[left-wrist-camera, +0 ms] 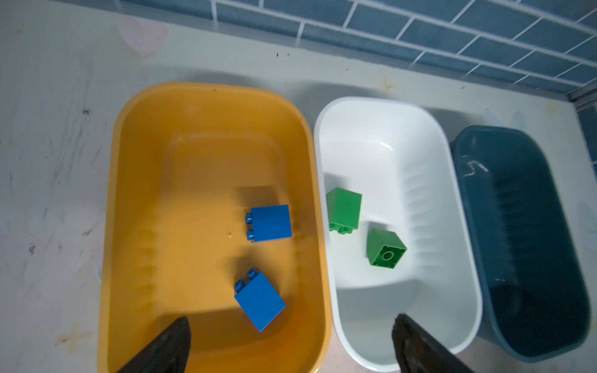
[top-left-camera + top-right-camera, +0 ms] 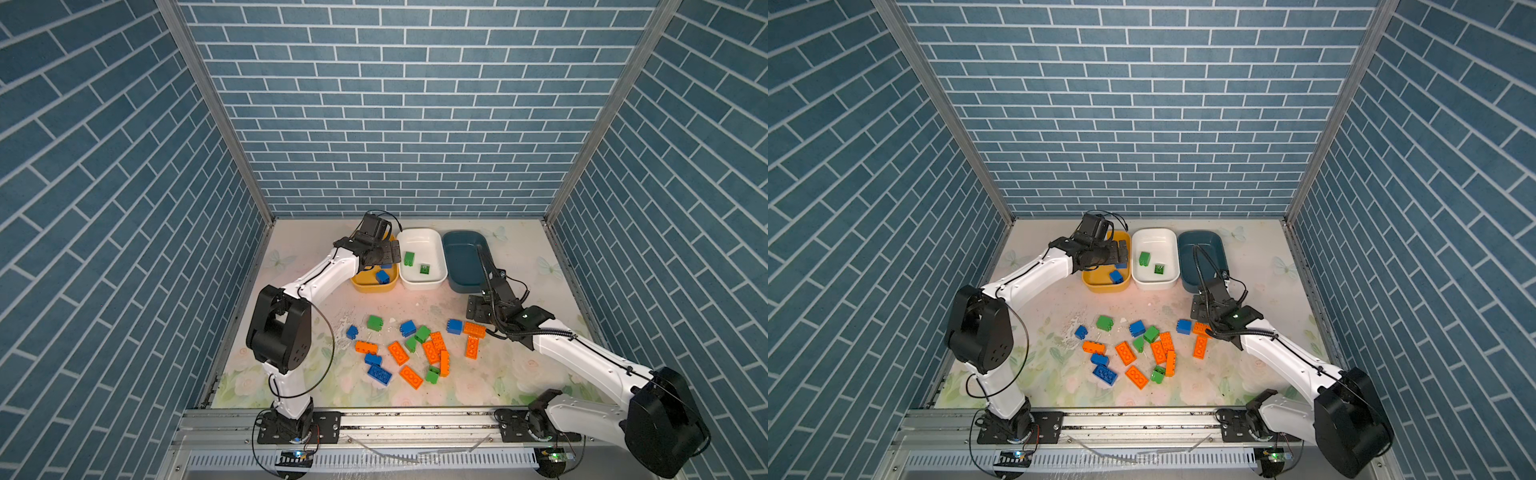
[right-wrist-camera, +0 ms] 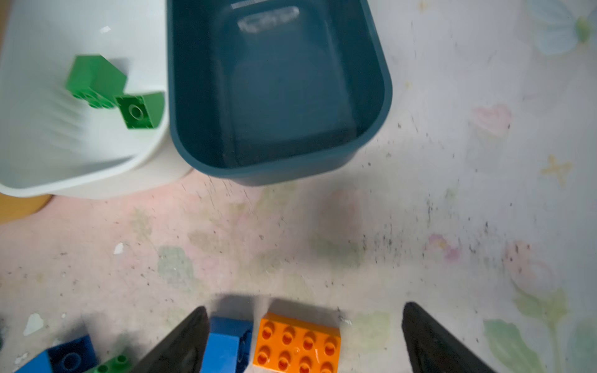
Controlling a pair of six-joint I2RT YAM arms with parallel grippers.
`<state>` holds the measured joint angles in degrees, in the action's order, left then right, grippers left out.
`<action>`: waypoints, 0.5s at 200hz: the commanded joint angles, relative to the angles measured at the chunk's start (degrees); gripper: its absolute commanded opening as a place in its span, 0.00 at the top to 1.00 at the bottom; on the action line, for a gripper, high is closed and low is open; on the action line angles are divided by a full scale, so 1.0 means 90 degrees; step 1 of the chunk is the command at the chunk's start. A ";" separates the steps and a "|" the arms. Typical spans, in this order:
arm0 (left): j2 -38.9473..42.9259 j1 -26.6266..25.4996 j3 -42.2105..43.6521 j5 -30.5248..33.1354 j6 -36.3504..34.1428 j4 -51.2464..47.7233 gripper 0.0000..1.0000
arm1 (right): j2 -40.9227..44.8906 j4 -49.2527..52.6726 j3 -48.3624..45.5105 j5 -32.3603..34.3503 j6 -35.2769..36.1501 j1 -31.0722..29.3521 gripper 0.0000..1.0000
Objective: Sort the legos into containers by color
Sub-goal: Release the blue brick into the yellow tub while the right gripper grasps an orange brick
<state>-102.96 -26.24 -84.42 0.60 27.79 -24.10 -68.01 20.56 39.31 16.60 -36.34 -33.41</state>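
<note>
The three containers stand in a row at the back in both top views: yellow tub, white tub, dark teal tub. My left gripper hangs open over the yellow tub, with nothing between its fingers. Two blue legos lie in that tub. In the white tub are two green legos. The teal tub holds nothing. My right gripper is open low over an orange lego, beside a blue lego.
Several loose blue, green and orange legos are scattered over the middle of the floral mat. Blue brick-pattern walls close in the back and both sides. A metal rail with both arm bases runs along the front.
</note>
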 commanded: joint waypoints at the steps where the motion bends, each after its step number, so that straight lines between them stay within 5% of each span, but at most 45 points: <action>1: 0.0160 0.0018 0.0170 -0.0100 -0.0024 0.0119 0.01 | -0.0215 0.0446 -0.0264 -0.0675 -0.0425 0.0206 0.11; 35: 0.0254 0.0015 0.0301 -0.0010 -0.0030 0.0158 0.01 | -0.0648 0.0272 -0.0259 -0.1304 -0.0338 0.0322 0.16; 100: 0.0290 0.0020 0.0432 -0.0008 -0.0021 0.0090 0.01 | -0.1201 0.0121 -0.0091 -0.1408 -0.0233 0.0315 0.19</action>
<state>-101.78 -26.24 -81.69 0.12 27.79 -22.81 -77.73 20.86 37.65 4.97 -37.67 -30.68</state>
